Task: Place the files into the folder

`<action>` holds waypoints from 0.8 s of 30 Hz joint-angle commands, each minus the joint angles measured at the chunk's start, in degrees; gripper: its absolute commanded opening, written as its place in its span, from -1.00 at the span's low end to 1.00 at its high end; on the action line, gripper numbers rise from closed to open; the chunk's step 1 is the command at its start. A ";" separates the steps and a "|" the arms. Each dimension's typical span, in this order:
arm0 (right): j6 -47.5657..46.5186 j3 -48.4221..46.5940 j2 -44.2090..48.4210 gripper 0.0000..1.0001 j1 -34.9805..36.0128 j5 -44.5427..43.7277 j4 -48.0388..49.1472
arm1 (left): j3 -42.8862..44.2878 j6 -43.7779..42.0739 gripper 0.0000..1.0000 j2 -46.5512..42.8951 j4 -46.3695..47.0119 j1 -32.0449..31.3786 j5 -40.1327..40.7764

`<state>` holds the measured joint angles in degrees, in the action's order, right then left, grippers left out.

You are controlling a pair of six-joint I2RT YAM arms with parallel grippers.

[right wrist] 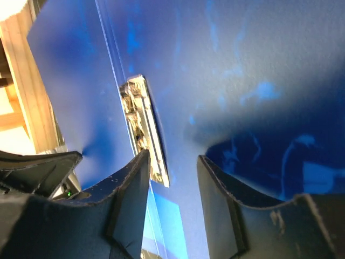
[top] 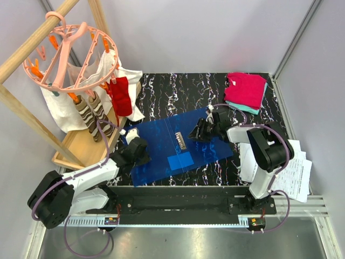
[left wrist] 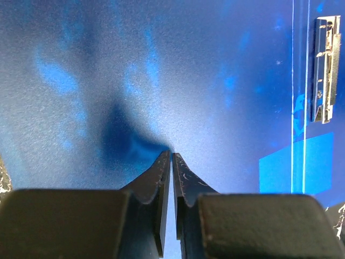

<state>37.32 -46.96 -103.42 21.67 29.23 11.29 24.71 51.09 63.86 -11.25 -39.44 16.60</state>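
The blue folder [top: 161,137] lies opened flat on the black marbled table, with a metal clip [top: 180,141] along its spine. My left gripper [top: 139,152] is at the folder's left flap, and in the left wrist view its tips [left wrist: 172,154] are shut and empty at the blue sheet [left wrist: 161,65]. Over the right flap, beside the clip [right wrist: 143,129], my right gripper [top: 197,131] stands open [right wrist: 172,162] with nothing between its fingers. The files [top: 295,170], white printed sheets, lie at the right edge of the table beside the right arm's base.
Folded pink and teal clothes [top: 247,91] sit at the back right. At the left is a wooden rack with a pink peg hanger [top: 70,51], hanging cloths and socks, and a wooden board [top: 81,145]. Grey walls close in both sides.
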 commanded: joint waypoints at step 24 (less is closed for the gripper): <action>-5.16 -1.91 -1.97 -0.13 0.65 -2.08 -4.17 | 36.81 1.55 0.11 32.11 -3.52 0.15 -6.50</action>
<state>34.20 -49.25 -105.08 21.87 29.45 11.25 57.14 50.52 89.45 -10.90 -39.35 6.50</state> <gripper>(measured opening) 0.446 0.559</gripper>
